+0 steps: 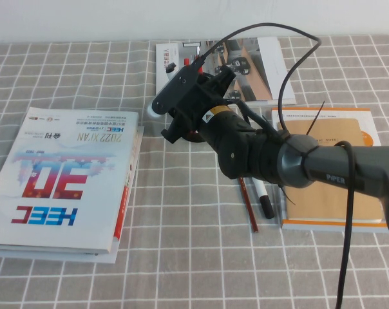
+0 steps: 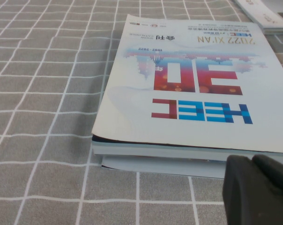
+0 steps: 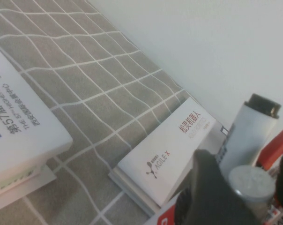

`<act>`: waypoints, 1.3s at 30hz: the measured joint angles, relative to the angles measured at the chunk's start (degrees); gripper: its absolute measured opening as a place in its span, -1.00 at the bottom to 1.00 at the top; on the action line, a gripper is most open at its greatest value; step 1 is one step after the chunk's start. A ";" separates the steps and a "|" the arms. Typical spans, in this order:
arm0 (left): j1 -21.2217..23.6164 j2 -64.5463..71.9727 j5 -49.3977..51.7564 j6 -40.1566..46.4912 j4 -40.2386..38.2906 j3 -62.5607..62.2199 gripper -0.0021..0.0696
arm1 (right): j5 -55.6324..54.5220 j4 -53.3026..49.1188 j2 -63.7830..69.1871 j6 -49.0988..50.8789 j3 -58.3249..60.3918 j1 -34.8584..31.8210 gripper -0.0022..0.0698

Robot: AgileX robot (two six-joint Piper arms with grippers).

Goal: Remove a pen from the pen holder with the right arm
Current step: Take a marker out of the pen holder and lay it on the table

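**Observer 1:** Which way does the pen run?

**Observer 2:** The grey-topped pen (image 3: 252, 183) stands on end in the pen holder (image 1: 196, 137), near the middle of the table and toward the back. Its long axis is roughly vertical. The flat round top points up, toward the right wrist camera.

**Observer 1:** What is hidden?

**Observer 2:** From the high view, the right wrist covers nearly all of the holder, and only a dark sliver shows beneath it. In the right wrist view the lower ends of the pens are cut off. I cannot tell what the red item (image 3: 274, 149) beside them is.

**Observer 1:** How does the pen look?

**Observer 2:** It has a pale grey barrel with a lighter disc on top. Just beside it stands a taller white marker (image 3: 248, 136) with a black cap, leaning slightly.

**Observer 1:** And the right gripper?

**Observer 2:** The right gripper (image 1: 167, 119) hangs directly over the holder, with its arm reaching in from the right. Its jaws are spread, with a dark finger (image 3: 204, 197) on each side of the grey top. I cannot tell whether either finger touches the barrel.

**Observer 1:** And the left gripper?

**Observer 2:** The left gripper (image 2: 256, 192) shows only as a dark block above the checked tablecloth (image 2: 48, 140), beside the edge of the HEEC book (image 2: 193, 93). I cannot tell how its jaws stand.
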 joint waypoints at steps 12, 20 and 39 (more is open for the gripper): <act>0.00 0.00 0.00 0.00 0.00 0.00 -0.96 | 0.00 0.28 0.00 -0.09 0.00 0.00 -0.68; 0.00 0.00 0.00 0.00 0.00 0.00 -0.96 | -0.22 0.89 0.00 -0.09 -0.09 0.00 -0.68; 0.00 0.00 0.00 0.00 0.00 0.00 -0.96 | 1.76 1.61 -3.14 -0.22 -0.09 0.00 -0.69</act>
